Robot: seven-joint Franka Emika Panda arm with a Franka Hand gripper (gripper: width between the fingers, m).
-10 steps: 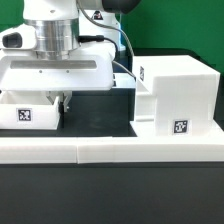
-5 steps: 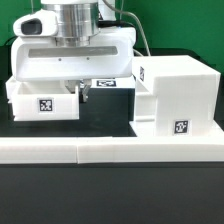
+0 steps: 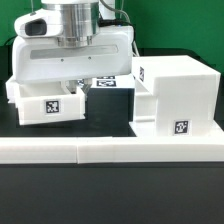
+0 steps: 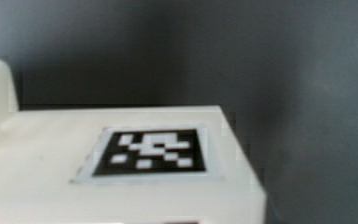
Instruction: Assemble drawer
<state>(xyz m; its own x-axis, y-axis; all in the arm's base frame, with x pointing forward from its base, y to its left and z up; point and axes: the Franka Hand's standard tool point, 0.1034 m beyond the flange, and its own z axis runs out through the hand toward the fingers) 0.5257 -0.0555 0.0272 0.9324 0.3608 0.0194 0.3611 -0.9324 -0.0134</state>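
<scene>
Gripper (image 3: 78, 88) is pinching a side wall of the small box (image 3: 45, 106) and holding it tilted over the table (image 3: 105, 125). The case (image 3: 176, 92) is sitting close by.

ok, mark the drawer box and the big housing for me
drawer box (image 3: 30, 110), exterior view, on its front wall.
big housing (image 3: 175, 100), exterior view, on its front face.
</scene>
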